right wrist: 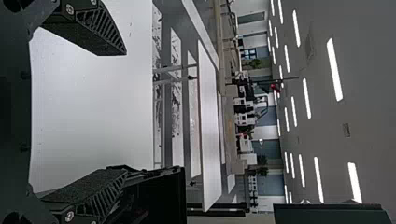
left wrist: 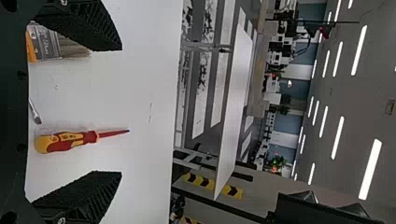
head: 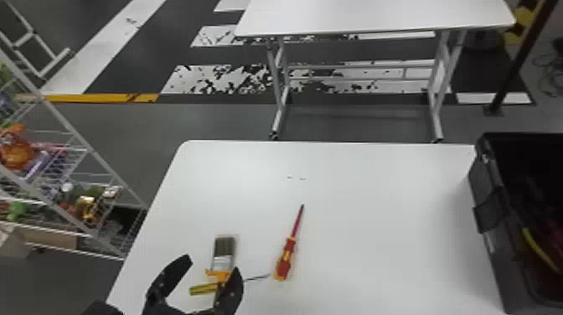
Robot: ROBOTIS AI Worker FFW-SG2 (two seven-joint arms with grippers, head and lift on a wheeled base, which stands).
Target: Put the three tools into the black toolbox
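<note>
The left gripper [head: 213, 266] is hanging over the near left part of the white table [head: 377, 201], its fingers standing wide apart with nothing between them. One finger is hiding part of the yellow-handled tool [head: 202, 289], whose thin shaft is pointing towards the screwdriver, and is also covering part of the paintbrush [head: 224, 263]. The brush is lying with its bristles facing away. The red and yellow screwdriver [head: 287, 257] is lying well apart from the toolbox, its tip pointing to the far side. The right gripper [right wrist: 126, 111] is holding nothing, its fingers parting widely, one near the black toolbox [head: 492, 184]. That box is standing open at the table's right side, holding a yellow strip [head: 541, 249] and something dark reddish, too dim to name. Wire shelving [head: 109, 168] with colourful items is standing left; a second white table [head: 377, 16] is standing beyond.
</note>
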